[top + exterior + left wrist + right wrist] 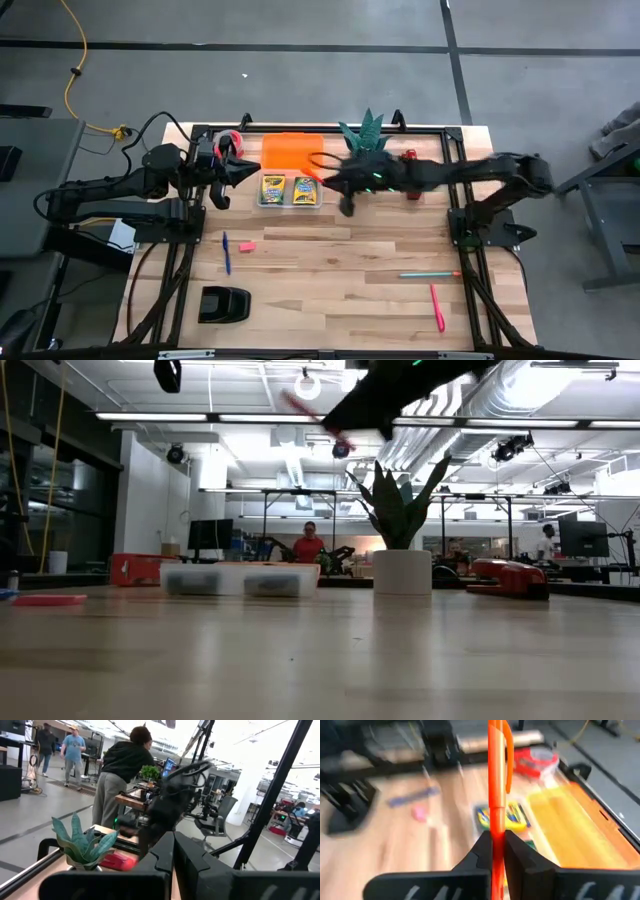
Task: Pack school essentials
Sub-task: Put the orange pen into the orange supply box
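Observation:
My right gripper [341, 184] is stretched out from the table's right over the clear bin [290, 203] and is shut on an orange-red pen [496, 780]. In the low view it [352, 422] hangs high above the table. Two yellow-and-green crayon boxes [272, 188] [304, 189] lie in the bin. A blue pen [226, 251] and a pink eraser [247, 246] lie flat on the left of the table. A teal pen [430, 273] and a pink pen [437, 307] lie on the right. My left gripper [173, 851] is shut and waits at the far left, by the red tape dispenser [229, 140]. My right gripper pinches the orange-red pen's barrel [495, 836] between its two fingers, well away from the clip end [508, 750]. The pen lies along the fingers and sticks out past their tips. It is lifted clear, above the bin.
An orange lid [292, 151] lies behind the bin at the far edge. A potted plant [364, 131] and a red stapler [410, 157] stand at the far side. A black holder [223, 303] sits near the front left. Bare wood [340, 260] fills the middle.

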Available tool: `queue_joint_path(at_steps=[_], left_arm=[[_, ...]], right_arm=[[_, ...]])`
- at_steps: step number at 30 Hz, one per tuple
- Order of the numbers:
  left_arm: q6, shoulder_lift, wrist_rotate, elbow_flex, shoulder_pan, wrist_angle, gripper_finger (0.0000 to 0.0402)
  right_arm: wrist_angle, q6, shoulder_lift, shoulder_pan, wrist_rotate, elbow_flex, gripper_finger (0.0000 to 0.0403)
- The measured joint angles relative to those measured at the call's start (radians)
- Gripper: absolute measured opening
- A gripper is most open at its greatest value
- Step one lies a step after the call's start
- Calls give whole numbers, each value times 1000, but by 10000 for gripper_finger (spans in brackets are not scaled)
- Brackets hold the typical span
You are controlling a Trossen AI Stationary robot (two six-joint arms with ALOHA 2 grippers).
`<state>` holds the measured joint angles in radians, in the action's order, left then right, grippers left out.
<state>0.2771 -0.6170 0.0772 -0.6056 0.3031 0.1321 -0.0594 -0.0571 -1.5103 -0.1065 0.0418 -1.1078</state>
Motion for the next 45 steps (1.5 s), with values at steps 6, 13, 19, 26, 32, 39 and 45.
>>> queue_joint_path(at_steps=[6,13,19,26,32,39,45], left_arm=[[0,0,0,0,0,26,0],[0,0,-2,0,0,55,0],[0,0,-2,0,0,54,0],[0,0,-2,0,0,53,0],[0,0,-2,0,0,53,0],[0,0,-11,0,0,53,0],[0,0,-14,0,0,53,0]], right_arm=[[-197,146,-285,-64,-41,-293,0],[-433,258,-568,-111,-31,-605,0],[-557,272,-722,-144,16,-754,0],[-591,323,-802,-157,19,-839,0],[-595,338,-802,-157,10,-842,0],[-593,305,-802,-170,15,-842,22],[-594,325,-802,-168,14,-842,57]])
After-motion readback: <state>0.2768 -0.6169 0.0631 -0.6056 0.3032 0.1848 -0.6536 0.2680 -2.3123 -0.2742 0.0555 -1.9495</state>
